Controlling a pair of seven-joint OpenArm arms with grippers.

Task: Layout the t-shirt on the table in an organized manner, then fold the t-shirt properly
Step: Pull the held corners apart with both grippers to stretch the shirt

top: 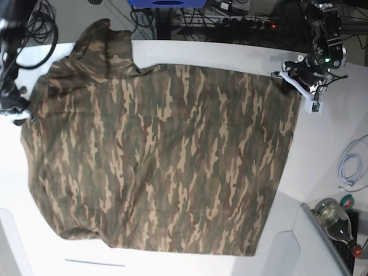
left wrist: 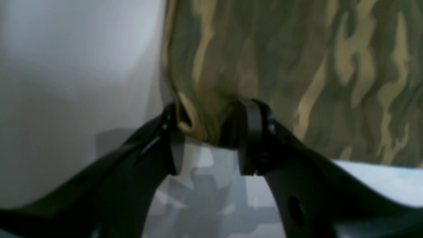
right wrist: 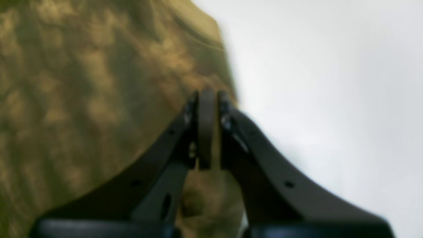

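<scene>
The camouflage t-shirt (top: 161,155) lies spread flat across the white table (top: 322,144), with one sleeve (top: 103,43) pointing to the far edge. My left gripper (top: 289,77) is at the shirt's far right corner. In the left wrist view, the left gripper (left wrist: 210,132) is open, with the bunched hem of the t-shirt (left wrist: 297,66) still between its fingers. My right gripper (top: 17,112) is at the shirt's left edge. In the blurred right wrist view, the right gripper (right wrist: 208,96) has its jaws almost together on the edge of the t-shirt (right wrist: 82,99).
A glass bottle (top: 336,221) with a red cap lies at the table's right front, beside a coiled white cable (top: 351,167). A thin dark seam line (top: 95,263) runs near the front edge. Cables and a power strip (top: 241,22) lie beyond the far edge.
</scene>
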